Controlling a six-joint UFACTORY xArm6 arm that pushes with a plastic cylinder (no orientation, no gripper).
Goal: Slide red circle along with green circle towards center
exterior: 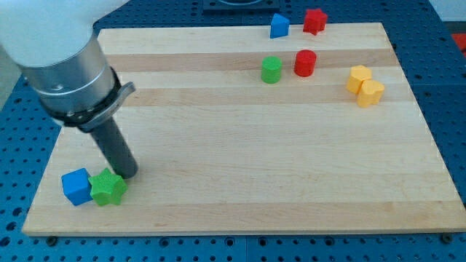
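Note:
The red circle (305, 62) and the green circle (271, 70) stand side by side near the view's top, right of the middle, the green one to the left. My tip (128, 175) is at the view's lower left, far from both circles. It stands just above and to the right of a green star (108, 188), touching or nearly touching it.
A blue cube (76, 186) sits against the green star's left side. A blue block (279, 26) and a red star (314, 20) lie at the board's top edge. Two yellow blocks (365, 86) sit together at the right. The wooden board (240, 145) rests on a blue table.

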